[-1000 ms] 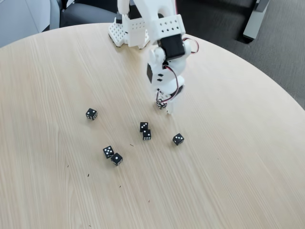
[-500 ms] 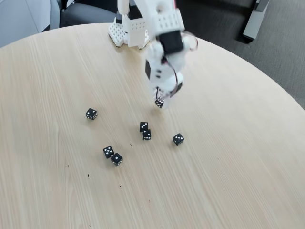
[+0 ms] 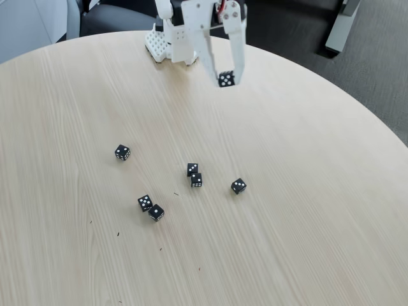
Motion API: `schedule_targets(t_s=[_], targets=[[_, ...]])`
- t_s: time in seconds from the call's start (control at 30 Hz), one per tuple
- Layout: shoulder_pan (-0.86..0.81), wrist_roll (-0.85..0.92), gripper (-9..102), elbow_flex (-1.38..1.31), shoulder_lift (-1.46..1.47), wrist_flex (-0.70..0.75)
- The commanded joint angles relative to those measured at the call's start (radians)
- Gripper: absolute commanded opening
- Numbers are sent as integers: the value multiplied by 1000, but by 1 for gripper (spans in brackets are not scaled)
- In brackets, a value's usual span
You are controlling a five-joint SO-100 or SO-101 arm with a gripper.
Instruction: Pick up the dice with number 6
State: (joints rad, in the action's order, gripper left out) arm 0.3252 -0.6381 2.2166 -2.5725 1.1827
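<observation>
Pinching the small black cube die with white pips (image 3: 225, 80) between closed white two-finger gripper (image 3: 225, 81) tips, clear above the pale round wooden table (image 3: 306, 210), keeping six like black dice (image 3: 196, 180) below undisturbed.

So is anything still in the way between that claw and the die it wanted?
Nothing visible: the gripper already holds the die between its fingers, lifted above the table. The other dice lie apart, below.
</observation>
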Motion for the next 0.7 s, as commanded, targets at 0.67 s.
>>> schedule_targets(t_s=[0.67], targets=[[-52, 476, 0, 673, -299, -282]])
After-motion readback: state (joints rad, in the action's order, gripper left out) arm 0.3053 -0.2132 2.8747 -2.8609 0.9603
